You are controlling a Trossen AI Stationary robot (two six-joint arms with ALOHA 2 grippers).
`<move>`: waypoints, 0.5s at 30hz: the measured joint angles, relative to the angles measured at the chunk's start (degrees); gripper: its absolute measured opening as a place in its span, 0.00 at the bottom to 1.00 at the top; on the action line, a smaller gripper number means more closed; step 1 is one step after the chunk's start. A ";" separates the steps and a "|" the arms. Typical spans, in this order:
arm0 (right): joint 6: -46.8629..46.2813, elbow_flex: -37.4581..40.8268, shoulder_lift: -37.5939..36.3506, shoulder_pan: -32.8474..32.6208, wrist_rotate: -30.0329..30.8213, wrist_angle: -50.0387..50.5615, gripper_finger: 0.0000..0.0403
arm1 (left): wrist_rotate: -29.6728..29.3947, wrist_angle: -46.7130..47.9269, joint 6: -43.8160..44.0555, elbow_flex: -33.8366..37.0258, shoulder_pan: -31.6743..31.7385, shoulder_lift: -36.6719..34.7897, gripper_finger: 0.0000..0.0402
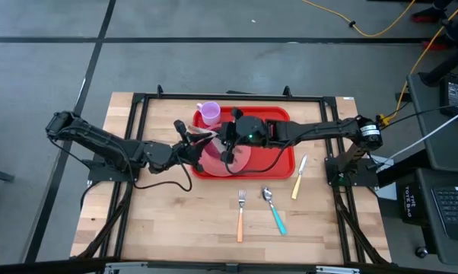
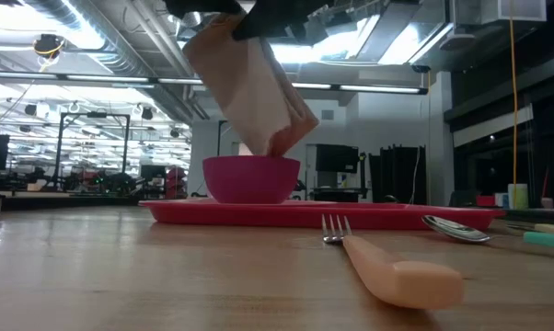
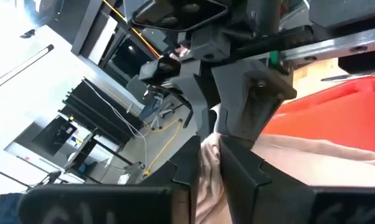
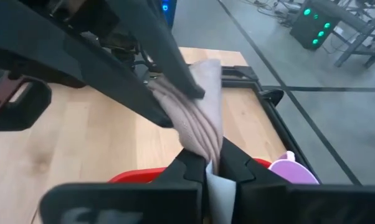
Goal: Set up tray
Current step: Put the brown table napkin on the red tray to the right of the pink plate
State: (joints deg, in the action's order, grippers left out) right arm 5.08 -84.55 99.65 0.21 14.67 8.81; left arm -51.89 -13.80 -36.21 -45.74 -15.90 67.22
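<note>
1. Flat red tray (image 1: 284, 161) with a low rim, at 12 o'clock on the pale wooden table (image 1: 176, 221).
2. Holding a round pink bowl (image 2: 250, 178) and a purple cup (image 1: 208, 113).
3. Soft, creased cloth (image 2: 249, 87) pinched tight by left gripper (image 3: 210, 163) and right gripper (image 4: 213, 168), above the tray.
4. Lying at 6 o'clock: fork (image 1: 241, 215), spoon (image 1: 274, 211).
</note>
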 joint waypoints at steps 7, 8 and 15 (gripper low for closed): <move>1.36 0.07 -1.54 -0.01 -0.73 0.30 0.03 | -1.13 -1.87 -0.24 0.00 -2.18 -0.41 0.24; 1.42 0.07 -2.10 -0.01 -0.84 0.75 0.03 | -1.13 -1.89 -0.20 0.00 -2.57 -0.81 0.25; 1.74 0.07 -5.08 -0.01 -0.82 4.56 0.03 | -1.37 0.14 2.24 0.00 -5.03 -4.57 0.32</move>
State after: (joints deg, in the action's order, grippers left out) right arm 6.82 -84.49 94.57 0.21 13.85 13.37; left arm -53.25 -13.66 -33.96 -45.74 -20.93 62.65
